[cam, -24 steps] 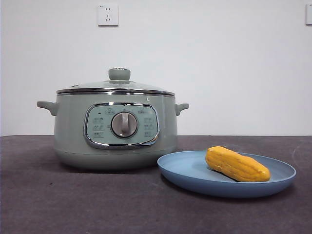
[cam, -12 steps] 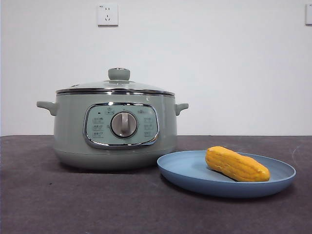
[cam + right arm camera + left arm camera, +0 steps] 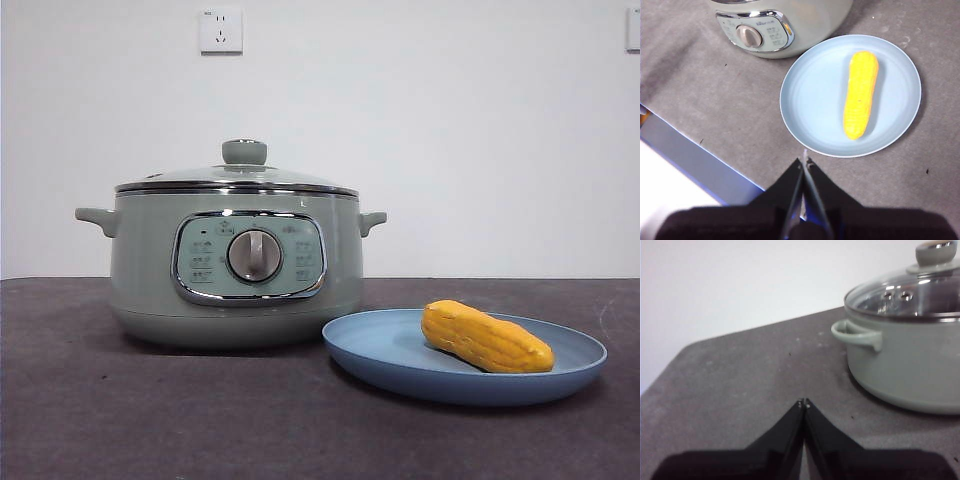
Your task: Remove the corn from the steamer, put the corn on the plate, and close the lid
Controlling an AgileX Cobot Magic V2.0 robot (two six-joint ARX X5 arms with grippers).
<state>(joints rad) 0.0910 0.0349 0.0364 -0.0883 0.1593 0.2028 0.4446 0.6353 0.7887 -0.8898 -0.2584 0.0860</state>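
The sage-green steamer (image 3: pixel 236 265) stands left of centre with its glass lid (image 3: pixel 238 177) closed on it. The yellow corn (image 3: pixel 486 338) lies on the light-blue plate (image 3: pixel 380 352) at the right. In the right wrist view the corn (image 3: pixel 860 95) lies on the plate (image 3: pixel 805 100) beside the steamer (image 3: pixel 790 20); my right gripper (image 3: pixel 805 161) is shut and empty, near the plate's rim. My left gripper (image 3: pixel 803 402) is shut and empty over bare table, beside the steamer (image 3: pixel 905 370) and its lid (image 3: pixel 910 292).
The dark grey table (image 3: pixel 150 410) runs across the front. Its front edge (image 3: pixel 700 160) shows in the right wrist view. A white wall with a socket (image 3: pixel 221 30) is behind.
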